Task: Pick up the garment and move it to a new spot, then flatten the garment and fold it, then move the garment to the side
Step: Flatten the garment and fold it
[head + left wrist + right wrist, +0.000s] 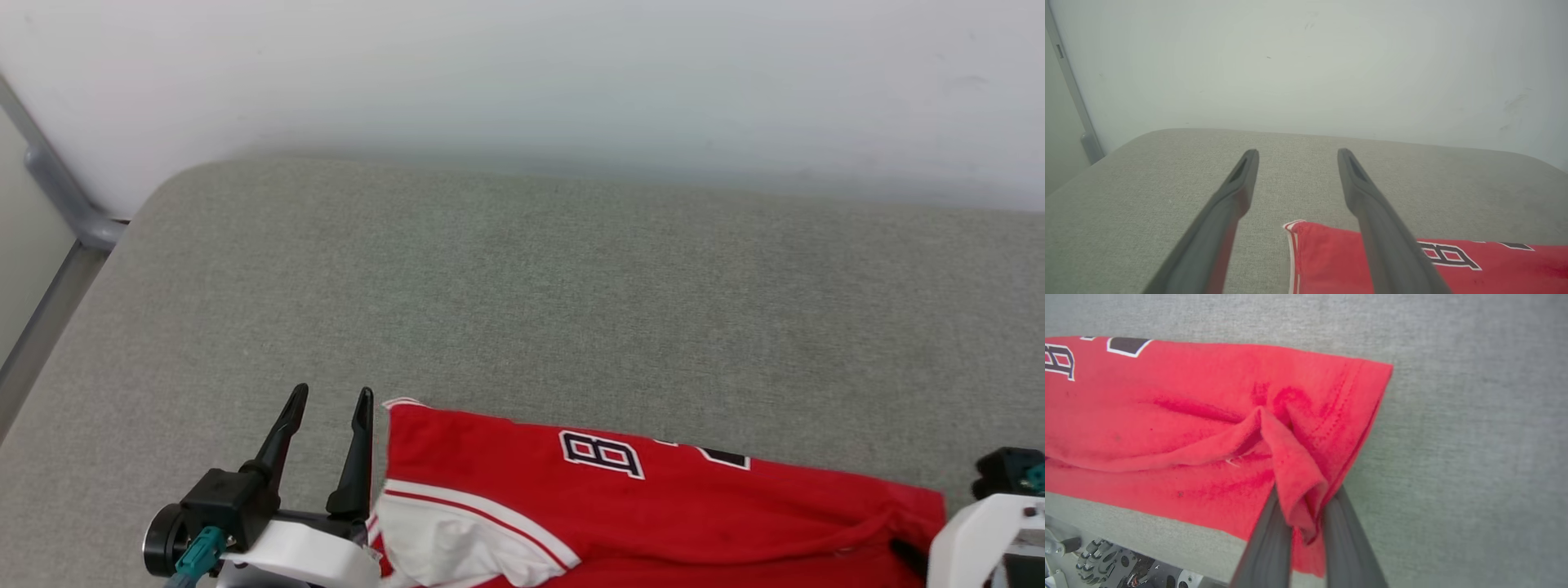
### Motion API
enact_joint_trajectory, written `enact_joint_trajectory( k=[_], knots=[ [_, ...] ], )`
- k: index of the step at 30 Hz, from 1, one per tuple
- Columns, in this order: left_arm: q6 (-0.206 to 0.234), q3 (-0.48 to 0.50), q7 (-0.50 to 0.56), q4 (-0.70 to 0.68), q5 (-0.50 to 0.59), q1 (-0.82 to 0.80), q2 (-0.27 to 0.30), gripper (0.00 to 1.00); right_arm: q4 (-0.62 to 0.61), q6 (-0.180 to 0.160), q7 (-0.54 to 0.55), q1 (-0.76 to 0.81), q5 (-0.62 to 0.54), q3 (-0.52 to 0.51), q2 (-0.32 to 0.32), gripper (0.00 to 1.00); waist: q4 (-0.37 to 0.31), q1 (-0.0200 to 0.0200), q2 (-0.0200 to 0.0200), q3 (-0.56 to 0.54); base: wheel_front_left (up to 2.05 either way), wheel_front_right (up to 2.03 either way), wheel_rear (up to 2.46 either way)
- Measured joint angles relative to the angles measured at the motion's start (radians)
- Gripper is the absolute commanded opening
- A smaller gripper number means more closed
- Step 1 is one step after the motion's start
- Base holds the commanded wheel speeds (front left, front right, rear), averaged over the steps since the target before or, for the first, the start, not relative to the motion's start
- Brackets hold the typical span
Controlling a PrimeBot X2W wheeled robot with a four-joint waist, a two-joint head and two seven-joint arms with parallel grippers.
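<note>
Our left gripper (pixel 333 392) hovers with its fingers spread wide, pointing at the wall (pixel 522 73), just beside the garment (pixel 653 506). Our right gripper (pixel 1304 498) pinches a fold of the garment, which lies on the grey cushion (pixel 522 310).

On cushion (pixel 522 286): garment (pixel 653 506) right of left gripper (pixel 333 392)

garment (pixel 653 506): thin matt red cloth, creased. worktop (pixel 522 310): coarse grey woven fabric, matt. left hand (pixel 332 392): fingers smooth matt dark plastic.
</note>
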Motion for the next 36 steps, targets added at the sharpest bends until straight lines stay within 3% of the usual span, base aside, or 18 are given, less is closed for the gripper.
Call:
enact_joint_trajectory(
  k=[9, 14, 20, 22, 26, 32, 36],
  knots=[
    [-0.002, -0.002, 0.0, 0.009, 0.002, 0.014, 0.001, 1.0, -0.015, 0.0, 0.068, 0.021, -0.03, -0.172, -0.026, 0.0, -0.041, 0.0, 0.0, -0.018, 0.0, 0.0, 0.0],
    [0.002, -0.006, 0.0, 0.014, -0.003, 0.014, 0.002, 1.0, -0.059, 0.0, 0.11, 0.031, 0.005, -0.191, -0.016, 0.0, -0.054, 0.0, 0.0, -0.024, 0.0, 0.0, 0.0],
    [0.002, -0.016, 0.003, 0.021, -0.004, 0.015, 0.003, 1.0, -0.156, 0.0, 0.188, 0.024, 0.112, -0.167, 0.062, 0.0, -0.055, 0.0, 0.0, -0.035, 0.0, 0.0, 0.0],
    [0.002, -0.022, 0.005, 0.023, -0.002, 0.014, 0.005, 1.0, -0.217, 0.0, 0.238, 0.023, 0.197, -0.142, 0.119, 0.0, -0.049, 0.0, 0.0, -0.04, 0.0, 0.0, 0.0],
    [0.003, -0.026, 0.006, 0.024, -0.003, 0.014, 0.007, 1.0, -0.267, 0.0, 0.292, 0.026, 0.295, -0.128, 0.172, 0.0, -0.034, 0.0, 0.0, -0.043, 0.0, 0.0, 0.0],
    [0.003, -0.032, 0.01, 0.023, -0.006, 0.012, 0.007, 1.0, -0.248, 0.0, 0.31, 0.006, 0.426, -0.079, 0.205, 0.0, -0.012, 0.0, 0.0, -0.04, 0.0, 0.0, 0.0],
    [0.003, -0.04, 0.013, 0.023, -0.007, 0.005, 0.007, 1.0, -0.197, 0.0, 0.253, -0.026, 0.508, -0.003, 0.207, 0.0, 0.004, -0.0001, 0.0, -0.032, 0.0, 0.0, 0.0]
  ],
)
